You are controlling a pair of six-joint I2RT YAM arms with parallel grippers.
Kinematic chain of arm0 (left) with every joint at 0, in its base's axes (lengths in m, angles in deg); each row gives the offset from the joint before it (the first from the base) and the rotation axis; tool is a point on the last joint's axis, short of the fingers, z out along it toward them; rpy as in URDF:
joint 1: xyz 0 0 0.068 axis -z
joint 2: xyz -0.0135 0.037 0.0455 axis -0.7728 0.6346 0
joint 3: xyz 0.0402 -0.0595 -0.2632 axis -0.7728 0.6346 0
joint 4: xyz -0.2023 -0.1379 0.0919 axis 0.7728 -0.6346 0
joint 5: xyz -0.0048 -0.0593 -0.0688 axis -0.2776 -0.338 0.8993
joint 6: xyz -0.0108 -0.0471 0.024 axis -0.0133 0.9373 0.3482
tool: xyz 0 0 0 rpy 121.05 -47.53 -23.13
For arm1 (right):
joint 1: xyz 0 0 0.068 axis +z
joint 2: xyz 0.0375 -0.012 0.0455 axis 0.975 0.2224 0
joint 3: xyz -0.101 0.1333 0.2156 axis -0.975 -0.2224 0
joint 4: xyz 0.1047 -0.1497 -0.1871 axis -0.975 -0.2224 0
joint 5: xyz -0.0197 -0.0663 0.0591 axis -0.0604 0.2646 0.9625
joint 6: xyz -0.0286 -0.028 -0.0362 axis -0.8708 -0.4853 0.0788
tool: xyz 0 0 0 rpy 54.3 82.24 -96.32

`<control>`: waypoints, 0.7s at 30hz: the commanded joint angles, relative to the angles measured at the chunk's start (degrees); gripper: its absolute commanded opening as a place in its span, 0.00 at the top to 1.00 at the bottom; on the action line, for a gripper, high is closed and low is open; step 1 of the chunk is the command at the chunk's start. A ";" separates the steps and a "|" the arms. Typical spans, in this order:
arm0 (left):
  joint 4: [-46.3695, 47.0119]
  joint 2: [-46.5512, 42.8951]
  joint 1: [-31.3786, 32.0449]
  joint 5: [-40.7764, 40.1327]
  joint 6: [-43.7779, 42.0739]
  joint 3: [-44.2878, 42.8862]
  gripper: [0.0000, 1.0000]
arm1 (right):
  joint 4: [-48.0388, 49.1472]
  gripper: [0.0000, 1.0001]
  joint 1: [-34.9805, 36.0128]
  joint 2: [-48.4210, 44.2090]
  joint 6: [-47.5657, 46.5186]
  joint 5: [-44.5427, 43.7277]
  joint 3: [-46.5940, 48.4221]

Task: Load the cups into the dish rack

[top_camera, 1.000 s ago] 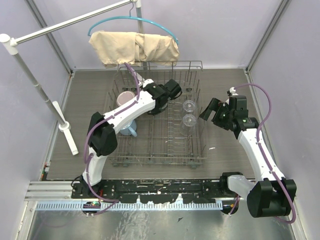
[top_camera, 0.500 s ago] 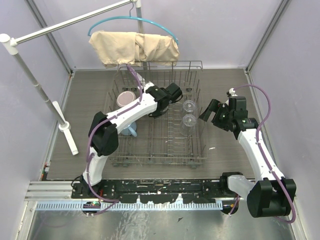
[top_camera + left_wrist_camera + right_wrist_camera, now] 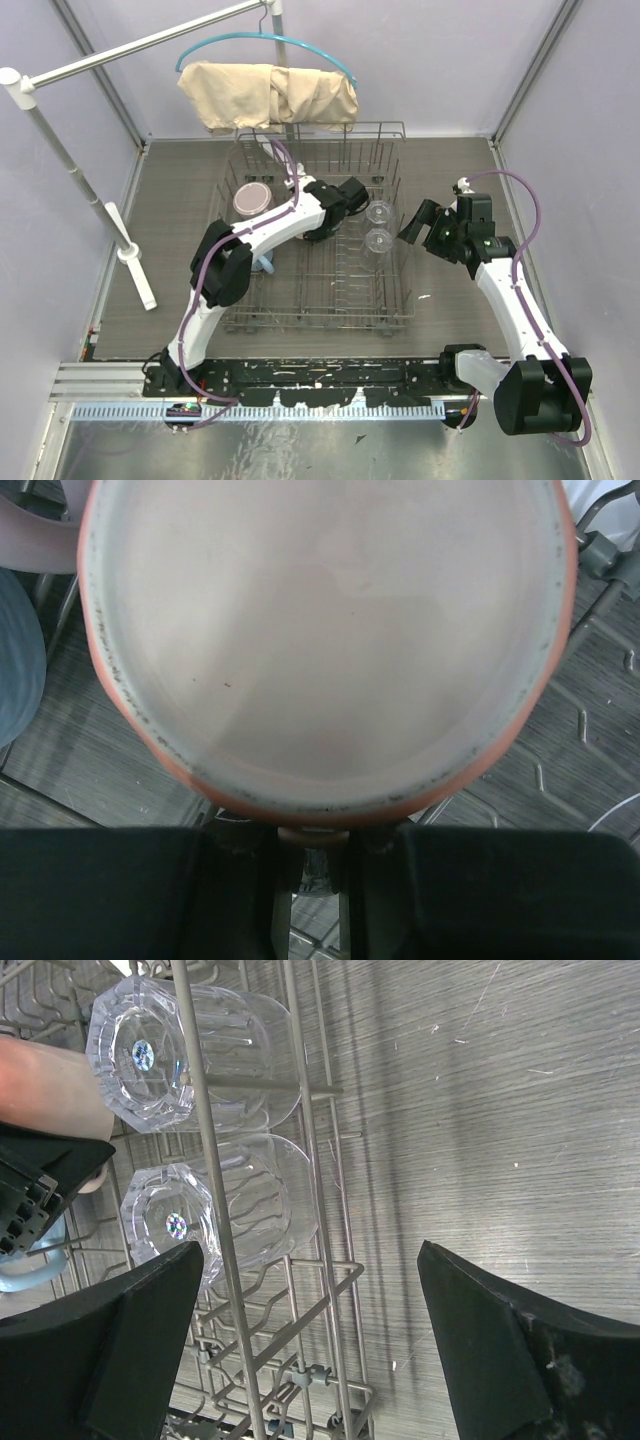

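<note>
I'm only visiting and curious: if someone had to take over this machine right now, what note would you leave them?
Grippers: the left gripper is shut on the peach-orange mug, over the middle of the dish rack. The right gripper is open and empty, beside the rack's right side.
Done: two glass tumblers, the mauve-pink mug and the light blue mug are in the rack.
Left: set the peach-orange mug down and release it.

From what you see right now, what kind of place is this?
Probably a robot test cell, not a kitchen: plain walls close in the table, two arms are bolted at its edge, and a dish rack stands on it.
</note>
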 commanded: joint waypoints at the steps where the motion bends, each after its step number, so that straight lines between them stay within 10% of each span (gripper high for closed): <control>1: 1.11 0.69 0.20 -1.10 -0.51 -2.40 1.00 | 2.75 0.05 -0.25 -0.55 -0.94 0.12 0.30; 21: 3.55 3.73 1.06 1.67 0.80 -2.51 0.96 | 3.69 0.05 -0.19 1.31 -1.01 0.49 0.84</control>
